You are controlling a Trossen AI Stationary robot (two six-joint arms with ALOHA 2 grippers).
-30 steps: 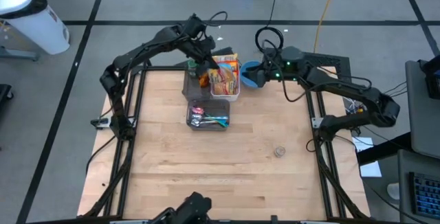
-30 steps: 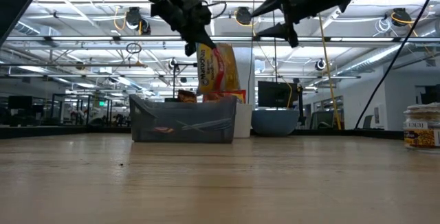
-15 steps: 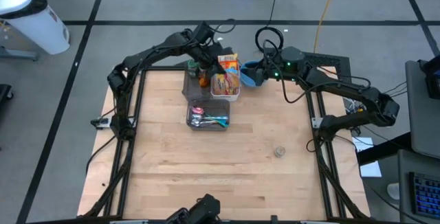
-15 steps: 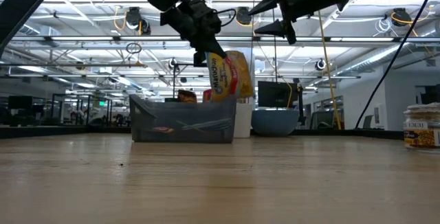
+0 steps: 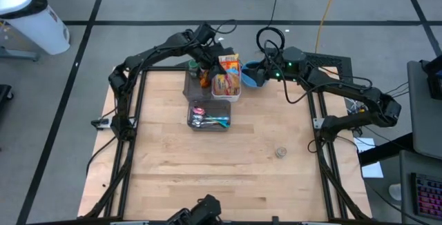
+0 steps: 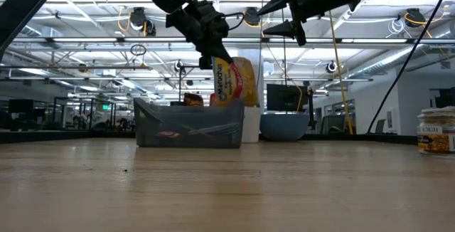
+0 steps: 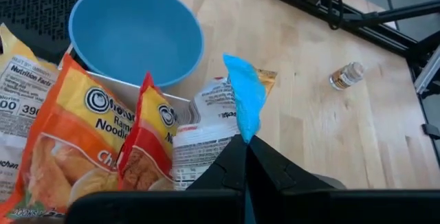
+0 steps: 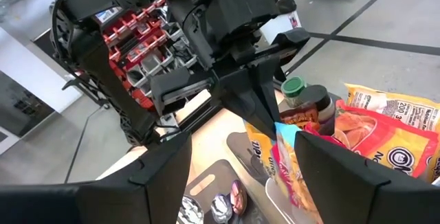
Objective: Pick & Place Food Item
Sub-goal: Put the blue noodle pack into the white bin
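A yellow ramen packet (image 6: 232, 81) hangs from my left gripper (image 6: 212, 47), which is shut on it over the white bin (image 5: 226, 95) at the table's far edge. The packet's lower end dips among the other orange packets (image 7: 69, 135) in that bin. The left wrist view shows the held packet's blue sealed edge (image 7: 244, 104) sticking out past my shut fingers. My right gripper (image 6: 284, 17) is open and holds nothing. It hovers level above the blue bowl (image 5: 250, 74), just right of the bin, facing my left gripper (image 8: 254, 93). My left gripper pinches the packet's top edge (image 7: 240, 136), at its blue seal, between its two fingers. The fingers slant down from the table's left. The packet hangs nearly upright below them, its lower end (image 6: 229, 98) inside the bin; I cannot tell whether it rests there.
A grey tray of cutlery (image 5: 209, 116) sits just in front of the bin. Bottles (image 5: 197, 70) stand to the bin's left. A small jar (image 5: 281, 152) stands alone toward the table's right. The near half of the wooden table (image 5: 207, 177) is bare.
My left gripper has moved down and a little toward the table's right, carrying the packet. The packet has swung from slanting to nearly upright and sunk lower into the bin. In the last half second the arm has kept almost still.
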